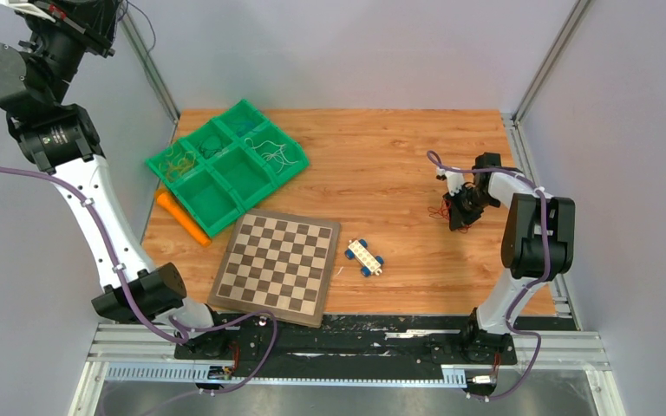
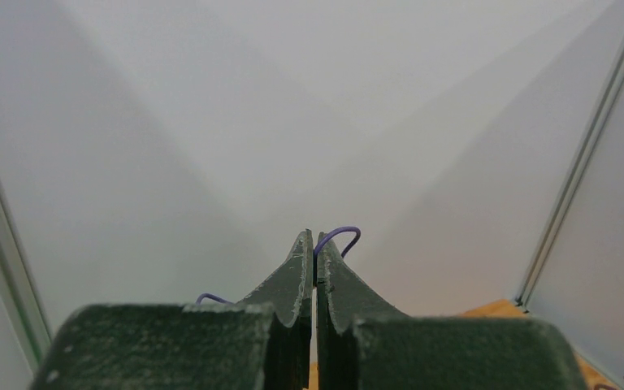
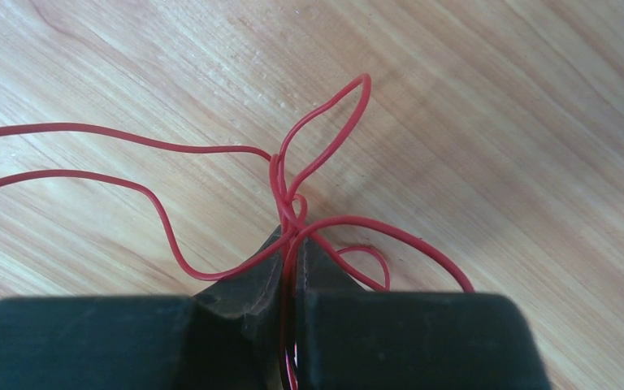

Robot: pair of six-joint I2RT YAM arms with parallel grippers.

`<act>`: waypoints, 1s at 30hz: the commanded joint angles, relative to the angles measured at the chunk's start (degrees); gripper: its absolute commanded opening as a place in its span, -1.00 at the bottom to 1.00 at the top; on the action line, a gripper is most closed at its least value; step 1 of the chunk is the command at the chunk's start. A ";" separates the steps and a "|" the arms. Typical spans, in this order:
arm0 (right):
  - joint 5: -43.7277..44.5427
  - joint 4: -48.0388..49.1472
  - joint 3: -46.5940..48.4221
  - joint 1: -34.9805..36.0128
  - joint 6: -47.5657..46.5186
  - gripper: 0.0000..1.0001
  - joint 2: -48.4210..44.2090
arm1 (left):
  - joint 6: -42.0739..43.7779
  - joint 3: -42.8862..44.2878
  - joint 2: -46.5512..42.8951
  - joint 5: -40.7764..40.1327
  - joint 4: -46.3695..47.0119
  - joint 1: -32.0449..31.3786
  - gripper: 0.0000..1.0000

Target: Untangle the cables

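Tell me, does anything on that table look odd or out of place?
The chessboard lies crooked, its near edge overhanging the table. An orange stick lies tucked tight against the green tray.

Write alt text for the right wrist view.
The right gripper is shut on a thin red cable at a small knot, close over a wooden table. One loop sticks out beyond the knot, and two long strands trail off to the left.

Pale grey walls (image 1: 355, 52) around wooden table (image 1: 399, 156)
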 commanded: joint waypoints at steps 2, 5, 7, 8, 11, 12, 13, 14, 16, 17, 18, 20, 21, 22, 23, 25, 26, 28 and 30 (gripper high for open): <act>4.61 -0.05 -0.47 -0.91 -1.68 -0.90 2.09 | -1.56 -2.23 -2.08 0.05 5.86 0.78 -1.00; 4.36 -0.16 -0.71 -0.96 -1.67 -0.90 2.08 | -4.41 -3.63 -1.66 0.62 9.77 0.75 -1.00; 4.19 -0.08 -0.89 -0.93 -1.68 -0.90 2.19 | -6.75 -5.14 -1.39 0.65 11.41 0.26 -1.00; 4.03 -0.19 -0.87 -0.93 -1.55 -0.90 2.33 | -7.56 -6.93 -1.55 0.85 13.20 -0.12 -1.00; 3.63 -0.36 -0.22 -0.89 -1.10 -0.89 2.98 | -7.46 -11.04 -1.96 1.08 16.14 -3.22 -1.00; 3.48 -0.47 0.28 -0.88 -0.89 -0.90 3.22 | -7.19 -12.32 -1.89 0.91 17.00 -3.97 -1.00; 3.37 -0.55 0.65 -0.87 -0.71 -0.89 3.45 | -6.57 -12.89 -1.77 0.77 17.35 -5.41 -1.00; 3.17 -0.75 1.13 -0.88 -0.60 -0.90 3.71 | -6.22 -13.82 -1.43 0.39 17.78 -6.03 -1.00; 2.96 -1.28 2.01 -0.81 -0.31 -0.90 4.24 | -5.08 -14.96 -0.62 -0.09 17.89 -7.32 -1.00; 2.87 -1.43 2.41 -0.83 -0.21 -0.90 4.39 | -4.20 -15.35 -0.31 -0.13 17.75 -7.65 -1.00; 2.91 -1.59 2.67 -0.85 -0.13 -0.90 4.48 | -3.54 -16.23 0.17 -0.20 17.07 -7.72 -1.00; 2.90 -1.60 2.78 -0.84 -0.02 -0.90 4.37 | -0.47 -17.96 0.30 -0.61 14.97 -7.74 -1.00; 2.84 -1.62 2.66 -0.85 -0.04 -0.89 4.33 | 1.57 -18.70 0.25 -0.65 14.40 -7.74 -1.00; 2.83 -1.65 2.49 -0.90 -0.02 -0.90 4.32 | 2.33 -20.37 0.00 -0.49 13.73 -7.72 -1.00; 2.78 -1.57 2.38 -0.87 -0.02 -0.89 4.26 | 3.72 -21.26 -0.13 -0.33 13.56 -7.71 -1.00; 2.80 -1.65 2.19 -0.84 -0.10 -0.90 4.29 | 4.77 -23.68 -0.51 0.26 13.16 -7.71 -1.00; 2.82 -1.65 2.21 -0.83 -0.11 -0.90 4.34 | 4.94 -25.00 -0.58 0.69 12.91 -7.71 -1.00; 2.74 -1.64 2.38 -0.85 -0.04 -0.90 4.53 | 5.56 -26.69 -0.67 1.75 12.29 -7.77 -1.00; 2.53 -1.63 2.63 -0.90 0.21 -0.90 4.73 | 4.46 -28.88 -0.77 3.05 12.98 -7.99 -1.00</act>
